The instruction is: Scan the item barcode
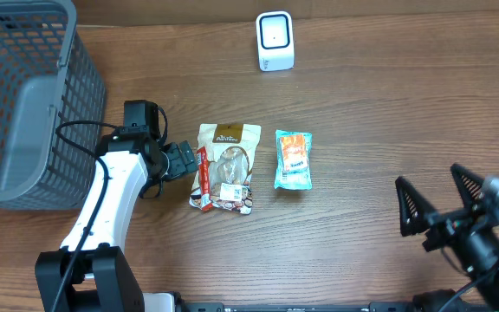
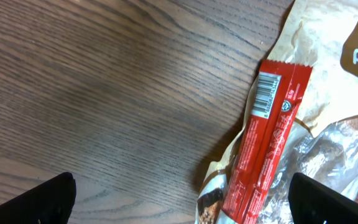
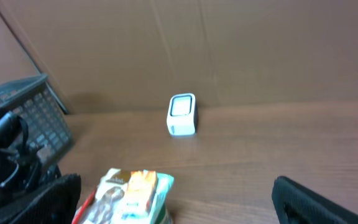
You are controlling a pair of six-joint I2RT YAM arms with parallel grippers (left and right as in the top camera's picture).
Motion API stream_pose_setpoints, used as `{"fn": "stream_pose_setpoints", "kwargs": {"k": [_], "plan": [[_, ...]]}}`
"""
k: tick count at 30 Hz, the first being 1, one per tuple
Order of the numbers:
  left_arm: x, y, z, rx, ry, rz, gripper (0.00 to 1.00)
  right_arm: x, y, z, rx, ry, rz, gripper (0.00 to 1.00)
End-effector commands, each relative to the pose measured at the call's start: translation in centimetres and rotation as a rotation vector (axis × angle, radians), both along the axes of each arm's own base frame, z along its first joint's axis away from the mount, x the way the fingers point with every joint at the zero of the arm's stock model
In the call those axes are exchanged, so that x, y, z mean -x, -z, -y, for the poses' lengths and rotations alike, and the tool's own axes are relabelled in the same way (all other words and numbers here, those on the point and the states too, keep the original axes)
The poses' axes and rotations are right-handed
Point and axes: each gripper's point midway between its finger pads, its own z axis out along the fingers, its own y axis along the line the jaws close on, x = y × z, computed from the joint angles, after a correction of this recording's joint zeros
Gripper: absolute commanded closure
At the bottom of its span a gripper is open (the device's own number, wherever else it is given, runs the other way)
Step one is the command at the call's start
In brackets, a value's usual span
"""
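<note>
Overhead, left gripper [image 1: 187, 159]: spread wide, holds nothing, points right at red bar [image 1: 203, 170], tips just beside it; cannot tell whether touching. Bar: lies flat over left edge of cream pouch [image 1: 229, 165], long axis running near to far, about mid-table [image 1: 362, 113]. Teal packet [image 1: 294, 159]: flat, just right of pouch, apart from it. White scanner [image 1: 275, 40]: upright at far side, well apart from bar, pouch and packet, a little right of pouch. Grey basket [image 1: 24, 95]: far left corner, beside left arm. Right gripper [image 1: 436, 198]: near right, also spread wide and holding nothing, well apart from packet. Left wrist: dark fingers [image 2: 42, 199] in both bottom corners, bare wood on one side, bar and pouch on the other. Barcode [image 2: 266, 94]: face up at one end of bar, black lines on white patch, in plain sight. Crinkled clear window of pouch just beside bar. Right wrist, blurred: scanner standing before brown wall at far side, window toward camera; basket and left arm at left; pouch and packet low in frame, between wide-set fingers.
</note>
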Motion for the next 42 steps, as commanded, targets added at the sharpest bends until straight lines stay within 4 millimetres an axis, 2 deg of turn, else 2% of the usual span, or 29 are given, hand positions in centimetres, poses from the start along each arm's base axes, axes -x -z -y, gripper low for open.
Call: {"fn": "stream_pose_setpoints", "kwargs": {"k": [1, 6, 9, 12, 13, 15, 16, 19, 23, 28, 32, 36, 42], "plan": [[-0.5, -0.6, 0.0, -0.001, -0.009, 0.022, 0.00, -1.2, -2.5, 0.0, 0.030, 0.007, -0.075, 0.00], [-0.5, -0.6, 0.0, -0.001, -0.008, 0.022, 0.00, -3.3, -3.2, -1.2, 0.055, -0.041, -0.335, 0.00], [-0.5, -0.6, 0.0, -0.001, -0.008, 0.022, 0.00, -5.4, -3.7, -3.5, 0.019, -0.152, -0.422, 0.00], [-0.5, -0.6, 0.0, -0.001, -0.008, 0.022, 0.00, -6.9, -3.0, -5.4, -0.020, -0.245, -0.479, 0.00], [-0.5, -0.6, 0.0, -0.001, -0.008, 0.022, 0.00, -7.3, -2.4, -5.8, -0.028, -0.263, -0.506, 0.09], [-0.5, -0.6, 0.0, -0.001, -0.008, 0.022, 0.00, -8.2, -0.7, -6.3, -0.039, -0.280, -0.577, 0.43], [-0.5, -0.6, 0.0, -0.001, -0.008, 0.022, 0.00, -8.4, 0.0, -6.5, -0.044, -0.285, -0.611, 0.52], [-0.5, -0.6, 0.0, -0.001, -0.008, 0.022, 0.00, -9.0, 2.8, -7.2, -0.066, -0.314, -0.745, 0.64], [-0.5, -0.6, 0.0, -0.001, -0.009, 0.022, 0.00, -9.9, 7.3, -8.6, -0.035, -0.345, -0.912, 0.66], [-0.5, -0.6, 0.0, -0.001, -0.008, 0.022, 0.00, -10.3, 11.7, -11.3, 0.052, -0.447, -1.020, 0.60], [-0.5, -0.6, 0.0, -0.001, -0.008, 0.022, 0.00, -10.9, 14.8, -12.3, 0.136, -0.439, -1.075, 0.59], [-0.5, -0.6, 0.0, -0.001, -0.008, 0.022, 0.00, -11.7, 17.3, -13.4, 0.192, -0.440, -1.100, 0.60], [-0.5, -0.6, 0.0, -0.001, -0.008, 0.022, 0.00, -12.5, 19.9, -14.5, 0.213, -0.455, -1.128, 0.64]]}}
